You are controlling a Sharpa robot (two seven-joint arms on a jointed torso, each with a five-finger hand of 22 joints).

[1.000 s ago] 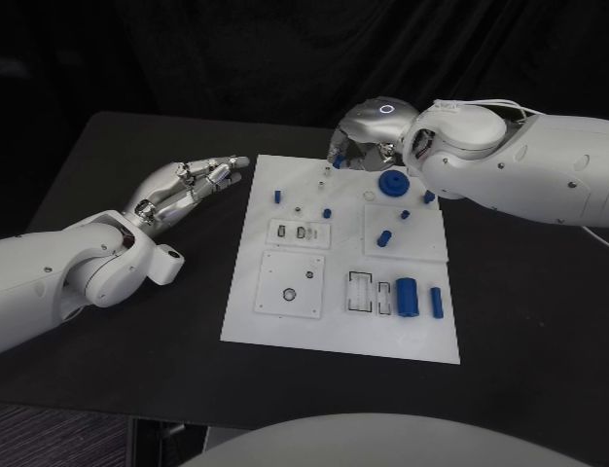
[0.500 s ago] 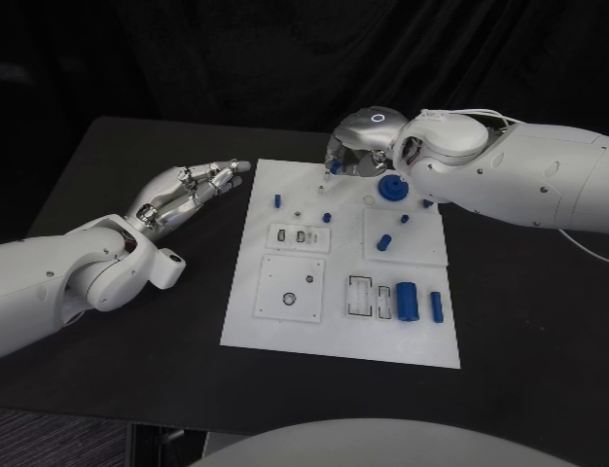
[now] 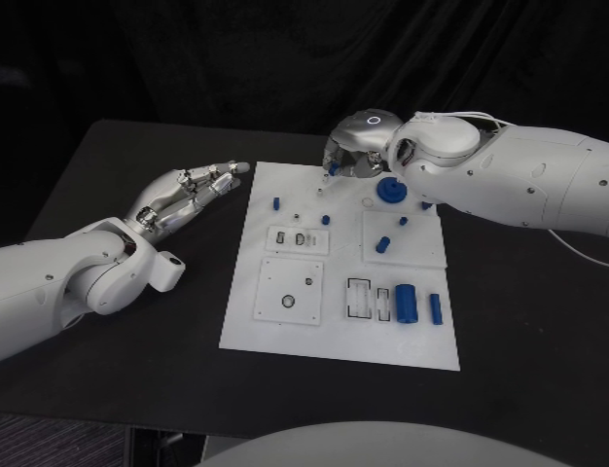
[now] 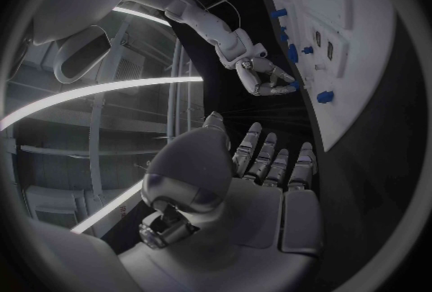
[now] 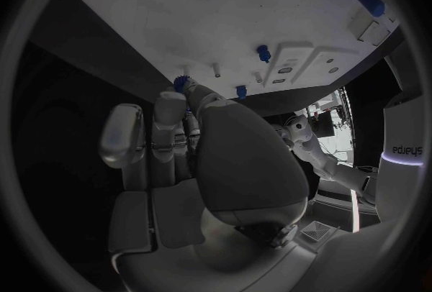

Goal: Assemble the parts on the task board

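Hovering over the far edge of the task board point(image 3: 340, 336), our right hand point(image 3: 354, 151) has its fingers curled in, and a small blue part point(image 5: 183, 83) sits at the fingertips point(image 5: 171, 101); we cannot tell whether it is truly pinched. Just beside that hand on the board we see the blue gear point(image 3: 392, 191). Off the board's left side our left hand point(image 3: 186, 197) hangs well above the black table point(image 3: 136, 370), fingers stretched out straight side by side, holding nothing. Near the board's front edge a blue cylinder point(image 3: 407, 302) lies flat
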